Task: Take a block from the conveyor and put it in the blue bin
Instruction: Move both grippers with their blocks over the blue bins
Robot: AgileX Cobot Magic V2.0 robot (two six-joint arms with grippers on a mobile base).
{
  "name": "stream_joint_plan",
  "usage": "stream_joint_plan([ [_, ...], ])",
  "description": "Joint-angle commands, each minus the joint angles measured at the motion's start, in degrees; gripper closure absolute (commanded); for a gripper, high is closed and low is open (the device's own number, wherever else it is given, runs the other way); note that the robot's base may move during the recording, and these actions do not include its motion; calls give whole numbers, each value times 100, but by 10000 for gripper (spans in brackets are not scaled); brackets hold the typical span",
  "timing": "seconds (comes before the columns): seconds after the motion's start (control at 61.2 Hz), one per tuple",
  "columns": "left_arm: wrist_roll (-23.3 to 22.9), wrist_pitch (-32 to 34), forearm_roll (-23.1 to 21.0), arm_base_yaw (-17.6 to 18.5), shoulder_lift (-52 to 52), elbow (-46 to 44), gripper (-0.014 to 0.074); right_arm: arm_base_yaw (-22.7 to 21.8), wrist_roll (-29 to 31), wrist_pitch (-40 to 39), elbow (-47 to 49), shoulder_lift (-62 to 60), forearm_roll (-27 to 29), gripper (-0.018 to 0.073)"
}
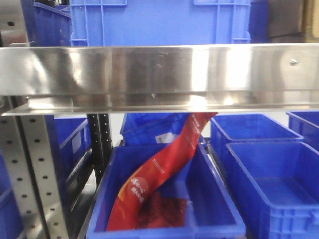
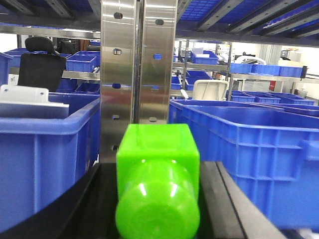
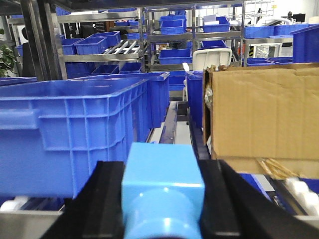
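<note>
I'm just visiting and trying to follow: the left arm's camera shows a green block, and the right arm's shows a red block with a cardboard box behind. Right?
Not quite. The right block is light blue, not red, as the right wrist view shows. The left block is green, and the cardboard box is behind, as you said.

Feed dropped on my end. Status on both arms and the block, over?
Right gripper shut on light blue block. Green block sits in left gripper, grip unclear. Blue bin beside right gripper, cardboard box other side; conveyor partly in view.
</note>
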State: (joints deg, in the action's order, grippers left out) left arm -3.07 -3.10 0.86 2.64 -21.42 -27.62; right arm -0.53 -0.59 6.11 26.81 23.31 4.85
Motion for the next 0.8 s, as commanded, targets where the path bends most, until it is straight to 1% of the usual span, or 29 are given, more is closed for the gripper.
stream_joint_plan([
  [0.0, 4, 116, -23, -1, 23, 7, 707, -9, 14, -131, -15, -22, 11, 715],
  [0.784, 4, 116, -23, -1, 23, 7, 707, -9, 14, -131, -15, -22, 11, 715],
])
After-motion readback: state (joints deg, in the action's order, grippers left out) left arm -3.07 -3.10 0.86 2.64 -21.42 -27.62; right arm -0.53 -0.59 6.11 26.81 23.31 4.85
